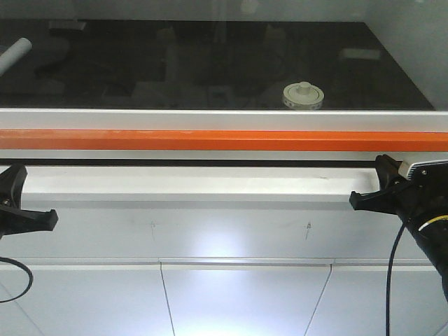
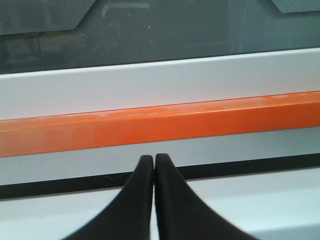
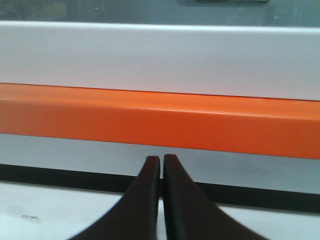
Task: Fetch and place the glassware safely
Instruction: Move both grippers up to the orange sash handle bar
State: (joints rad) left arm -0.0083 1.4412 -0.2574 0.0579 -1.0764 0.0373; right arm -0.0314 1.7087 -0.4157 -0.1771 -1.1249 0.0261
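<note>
Squat clear glass jar with round cream-white knobbed lid (image 1: 302, 96) sits right of centre on the black glossy worktop (image 1: 140, 70), beyond the long orange bar (image 1: 210, 140). You see the left gripper (image 2: 153, 160) and right gripper (image 3: 161, 160) below that bar, fingers pressed together and empty. Left gripper still, right gripper moving.

Glossy black worktop (image 1: 175, 70) lies behind a white frame rail (image 1: 210, 119) and an orange bar (image 1: 224, 140). Below, a white ledge (image 1: 196, 183) tops pale cabinet panels (image 1: 238, 301) showing glare.
</note>
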